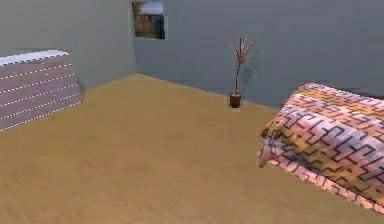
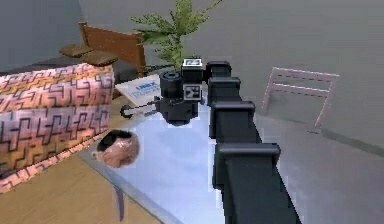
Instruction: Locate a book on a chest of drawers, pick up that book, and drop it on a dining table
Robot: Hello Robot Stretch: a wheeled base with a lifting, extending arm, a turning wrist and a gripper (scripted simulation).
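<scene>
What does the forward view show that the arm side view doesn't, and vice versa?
Forward view: a chest of drawers, a wall picture, a bare potted tree. Arm side view: the arm and gripper over a pale table, a round brownish object, a leafy plant, a wooden headboard, a white chair. Both: the patterned bed cover and wooden floor.

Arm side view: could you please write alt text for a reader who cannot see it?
The robot's dark square arm reaches over a pale grey tabletop, its tool near a flat white book-like thing. A round brown thing sits at its edge; a pink patterned bedspread lies left.
</scene>
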